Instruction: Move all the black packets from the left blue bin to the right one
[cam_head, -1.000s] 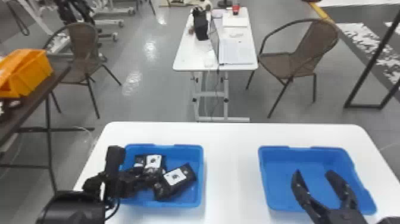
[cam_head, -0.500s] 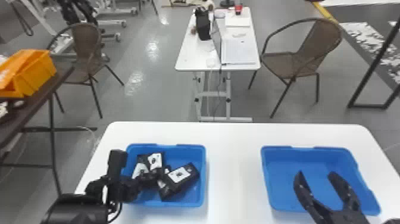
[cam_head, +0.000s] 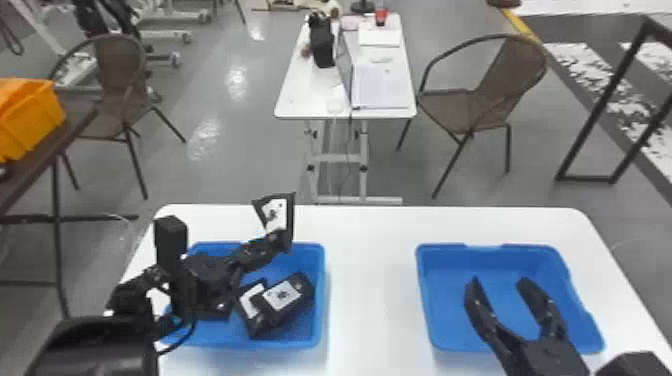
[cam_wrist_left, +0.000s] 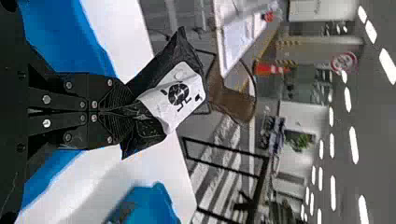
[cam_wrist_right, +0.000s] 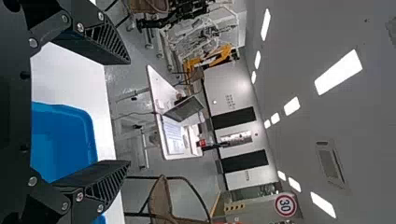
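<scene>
My left gripper (cam_head: 284, 237) is above the far side of the left blue bin (cam_head: 320, 295), shut on a black packet (cam_head: 276, 214) with a white label. In the left wrist view that packet (cam_wrist_left: 173, 95) is pinched at one end between the fingertips of my left gripper (cam_wrist_left: 122, 111). Two other black packets lie overlapping in the left bin, one (cam_head: 285, 296) on top of the other (cam_head: 250, 301). Parked over the right blue bin (cam_head: 425, 300), my right gripper (cam_head: 500, 282) stands open with nothing held; its own wrist view shows the right gripper (cam_wrist_right: 130, 112) with fingers wide apart.
Both bins stand on a white table (cam_head: 372, 280), with bare tabletop between them. Beyond it are a second white table (cam_head: 300, 95) with a laptop, and brown chairs (cam_head: 505, 75). An orange crate (cam_head: 30, 115) sits on a dark table at the left.
My left gripper has risen from inside the left bin towards its far side, lifting a packet out of the pile. My right arm has stayed in place.
</scene>
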